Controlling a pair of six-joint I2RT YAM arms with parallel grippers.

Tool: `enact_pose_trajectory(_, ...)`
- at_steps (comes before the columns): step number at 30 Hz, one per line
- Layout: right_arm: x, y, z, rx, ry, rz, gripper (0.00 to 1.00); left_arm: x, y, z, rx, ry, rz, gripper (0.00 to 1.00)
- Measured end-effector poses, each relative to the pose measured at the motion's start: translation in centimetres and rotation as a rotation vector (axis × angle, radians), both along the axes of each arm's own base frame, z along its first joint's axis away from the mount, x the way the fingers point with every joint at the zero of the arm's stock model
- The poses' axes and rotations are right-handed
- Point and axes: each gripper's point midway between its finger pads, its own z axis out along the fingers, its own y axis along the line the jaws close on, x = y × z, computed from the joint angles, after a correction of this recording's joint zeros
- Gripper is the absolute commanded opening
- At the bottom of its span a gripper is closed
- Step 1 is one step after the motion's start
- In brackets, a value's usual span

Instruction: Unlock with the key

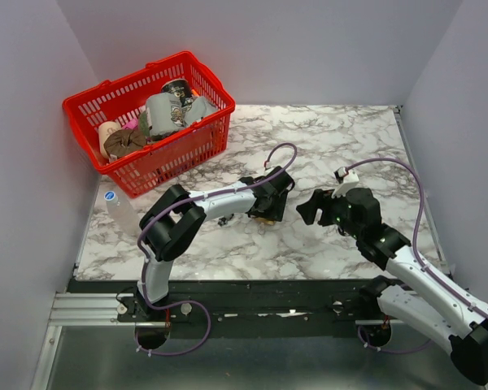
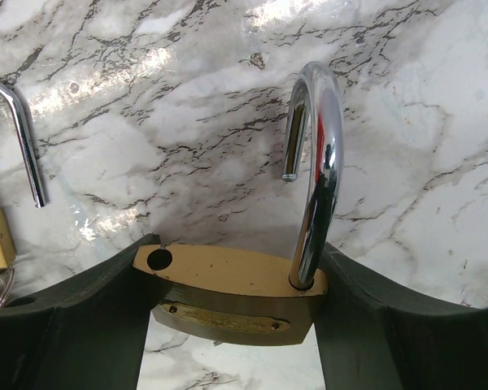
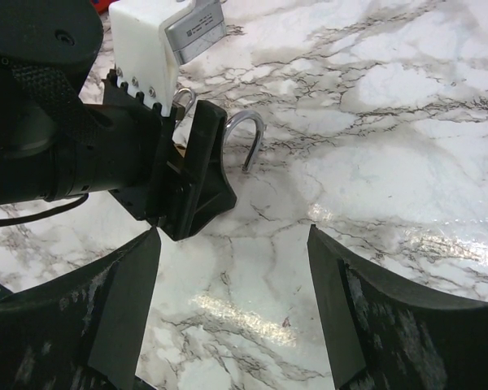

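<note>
The left wrist view shows the left gripper (image 2: 237, 309) squeezing a brass padlock (image 2: 228, 280), its shackle (image 2: 317, 162) swung open; I cannot tell where the key is. The right gripper (image 3: 232, 244) is spread wide, holding nothing. The top view shows the red basket (image 1: 179, 150) stuffed with cloths (image 1: 164, 114)

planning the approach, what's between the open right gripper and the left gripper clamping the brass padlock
Only bare white marble tabletop separates the right gripper from the left gripper; top external view shows it.
</note>
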Motion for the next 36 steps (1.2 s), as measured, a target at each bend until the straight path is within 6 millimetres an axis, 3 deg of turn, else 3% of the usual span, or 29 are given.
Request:
enact_pose_trajectory(23,-0.3,-0.2,-0.6,-0.005,0.01,0.0,0.81,0.1,0.6,0.1,0.021,-0.018,0.012,0.92)
enact_pose_trajectory(29,-0.3,-0.2,-0.5,-0.003,0.006,0.001,0.81,-1.0,1.6,0.1,0.075,-0.039,0.009,0.99)
enact_pose_trajectory(32,-0.4,-0.2,-0.4,0.0,0.001,0.002,0.82,-1.6,2.0,1.0,0.082,-0.061,-0.001,0.99)
enact_pose_trajectory(36,-0.4,-0.2,-0.4,0.001,-0.001,0.002,0.84,-1.2,2.1,4.4,0.022,-0.145,-0.006,0.99)
